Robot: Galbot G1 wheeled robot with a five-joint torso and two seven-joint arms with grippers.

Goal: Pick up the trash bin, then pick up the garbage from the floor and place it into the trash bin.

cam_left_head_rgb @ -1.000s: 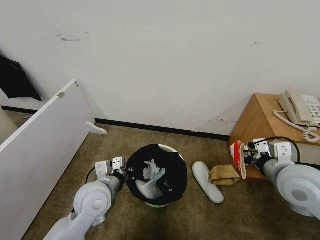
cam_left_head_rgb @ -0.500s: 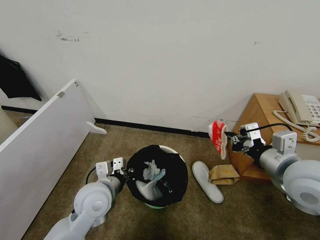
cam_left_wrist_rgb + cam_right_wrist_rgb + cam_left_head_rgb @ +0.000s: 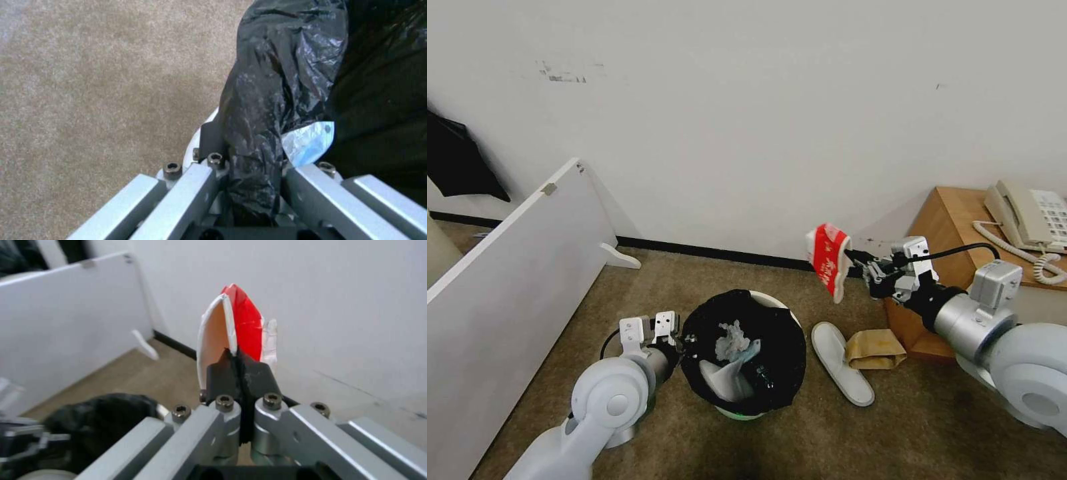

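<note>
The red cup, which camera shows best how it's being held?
The right wrist view: the right end effector is shut on the rim of the flattened red cup, close up. The head view shows the cup whole, held in the air beyond the trash bin, but the grip looks small. The left wrist view shows the bin's bag instead.

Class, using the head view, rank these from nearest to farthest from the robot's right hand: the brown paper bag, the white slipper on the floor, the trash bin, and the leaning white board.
Measured from the right hand, which holds the red cup:
1. Brown paper bag, on the carpet just below the hand, by the wooden cabinet.
2. White slipper, beside the bag; nearly as close.
3. Trash bin, further toward the robot's left.
4. White board, at the far left.
</note>
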